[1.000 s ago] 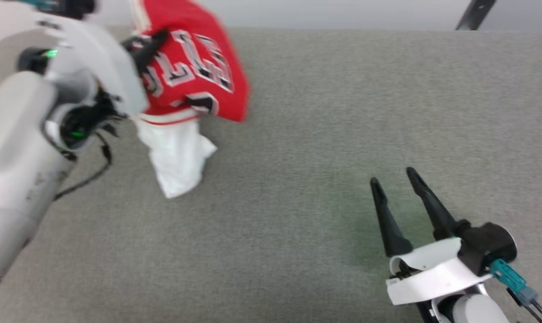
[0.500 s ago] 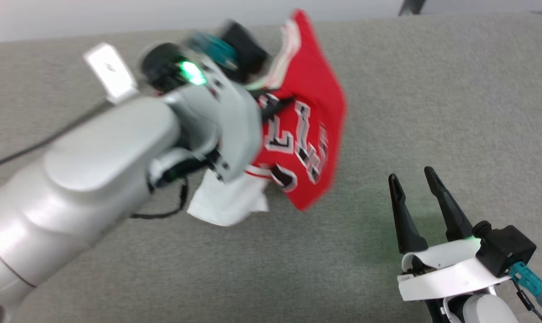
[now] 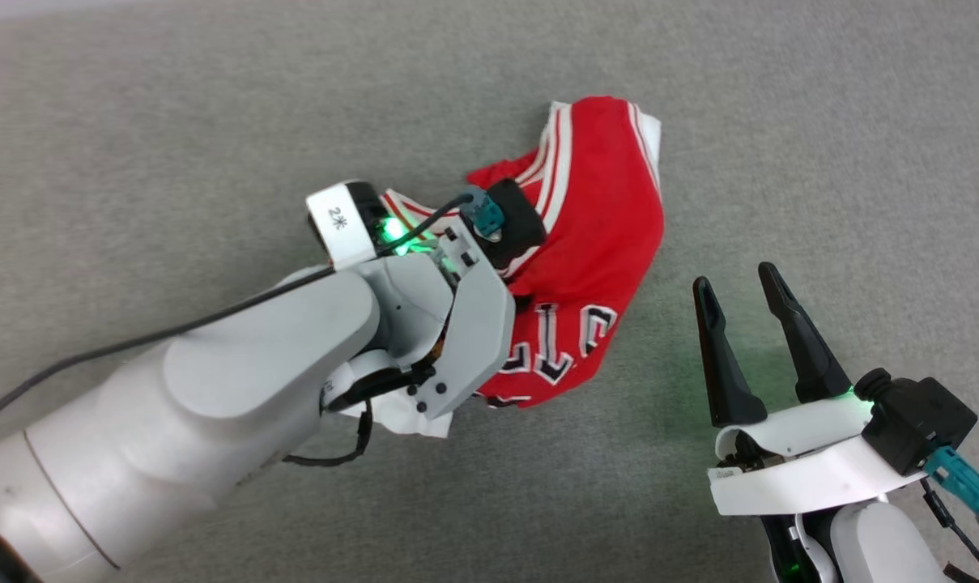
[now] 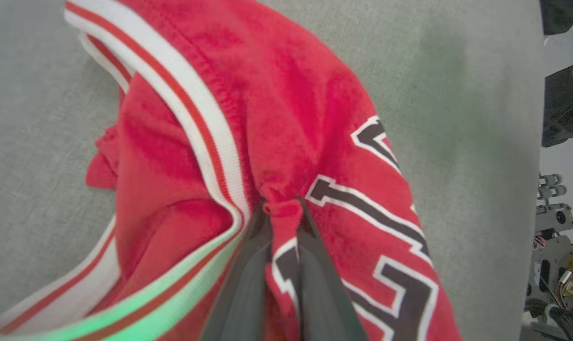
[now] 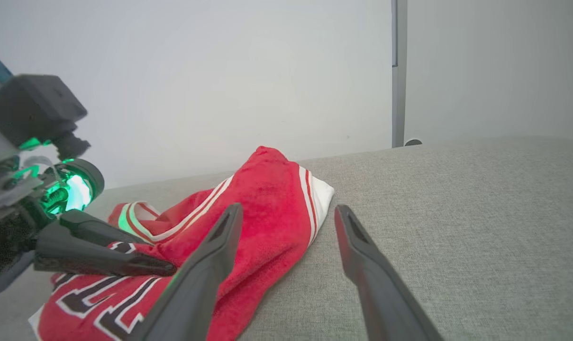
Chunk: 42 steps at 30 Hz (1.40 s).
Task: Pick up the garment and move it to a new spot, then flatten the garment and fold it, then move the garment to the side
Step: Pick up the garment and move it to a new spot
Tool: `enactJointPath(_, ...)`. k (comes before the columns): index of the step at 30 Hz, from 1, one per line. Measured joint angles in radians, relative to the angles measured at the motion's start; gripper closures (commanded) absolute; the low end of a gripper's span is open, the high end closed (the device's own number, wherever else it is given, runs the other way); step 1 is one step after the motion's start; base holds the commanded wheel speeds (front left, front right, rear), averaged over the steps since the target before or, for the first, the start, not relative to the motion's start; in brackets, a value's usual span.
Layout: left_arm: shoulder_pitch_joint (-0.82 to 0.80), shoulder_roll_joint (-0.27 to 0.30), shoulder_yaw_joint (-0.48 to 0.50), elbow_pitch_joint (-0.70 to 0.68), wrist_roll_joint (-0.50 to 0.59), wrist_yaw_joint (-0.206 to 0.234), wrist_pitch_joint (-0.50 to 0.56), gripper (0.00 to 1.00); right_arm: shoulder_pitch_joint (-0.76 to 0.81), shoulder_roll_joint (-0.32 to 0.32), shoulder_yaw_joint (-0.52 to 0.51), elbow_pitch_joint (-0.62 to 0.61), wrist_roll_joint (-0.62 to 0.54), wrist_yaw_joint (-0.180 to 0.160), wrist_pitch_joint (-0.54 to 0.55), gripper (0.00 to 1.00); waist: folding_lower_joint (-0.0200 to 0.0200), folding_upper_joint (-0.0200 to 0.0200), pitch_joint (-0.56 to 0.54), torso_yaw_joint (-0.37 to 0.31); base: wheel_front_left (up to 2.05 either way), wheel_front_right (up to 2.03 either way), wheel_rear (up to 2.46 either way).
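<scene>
The garment [image 3: 598, 235] is a red jersey with white-and-red striped trim and black white-outlined letters, lying crumpled on the grey fabric surface [image 3: 214, 121] in the middle of the head view. My left gripper [image 4: 282, 208] is shut on a pinch of red cloth beside the lettering, and its wrist [image 3: 465, 324] covers the garment's left part. In the right wrist view its dark fingers [image 5: 101, 248] lie low over the letters. A white sleeve corner [image 3: 400, 419] pokes out under the arm. My right gripper [image 3: 736, 279] stands open and holds nothing, just right of the garment [image 5: 267, 213].
Grey surface stretches all around the garment. A pale wall and a vertical grey post [image 5: 398, 71] stand beyond its far edge. Metal machinery [image 4: 556, 227] shows past the surface's edge in the left wrist view.
The head camera has shifted. My left arm has brought the garment from hanging in the air down onto the surface, closer to the right gripper. The right gripper stays open.
</scene>
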Motion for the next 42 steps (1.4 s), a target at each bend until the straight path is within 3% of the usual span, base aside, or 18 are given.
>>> enactJointPath(10,0.018,-0.010,0.010,0.078,0.034,-0.002,0.070,1.00,-0.014,0.000,0.021,-0.018,0.032,0.000,0.000,0.00,0.0000,-0.0001,0.045,-0.060,0.00,0.00,0.00)
enactJointPath(11,0.018,-0.009,0.011,0.079,0.033,-0.002,0.071,0.95,-0.014,0.000,0.020,-0.018,0.033,0.000,0.000,0.00,0.0000,0.0000,0.048,-0.065,0.00,0.00,0.00)
enactJointPath(12,0.018,-0.009,0.012,0.081,0.032,-0.002,0.068,0.62,-0.014,0.000,0.018,-0.018,0.033,0.000,0.000,0.00,0.0000,0.0000,0.050,-0.068,0.00,0.00,0.00)
enactJointPath(13,0.018,-0.010,0.011,0.083,0.031,-0.002,0.058,0.01,-0.013,0.000,0.014,-0.017,0.033,0.000,0.000,0.00,0.0000,0.0000,0.050,-0.069,0.00,0.00,0.00)
enactJointPath(21,0.002,-0.044,0.000,0.139,-0.083,-0.001,-0.109,0.00,0.004,0.000,-0.010,0.021,-0.002,0.000,0.000,0.00,0.0000,0.0000,0.017,-0.039,0.00,0.00,0.00)
enactJointPath(31,0.062,0.027,0.003,0.165,-0.271,0.000,-0.393,0.00,0.064,0.001,-0.065,0.083,-0.074,0.000,0.000,0.00,0.0000,0.0000,-0.098,0.033,0.00,0.00,0.00)
enactJointPath(42,0.345,0.099,0.049,0.209,-0.451,0.000,-0.676,0.00,0.177,0.001,-0.188,0.086,-0.104,0.000,0.031,0.00,0.0000,0.0000,-0.195,0.137,0.00,0.00,0.00)
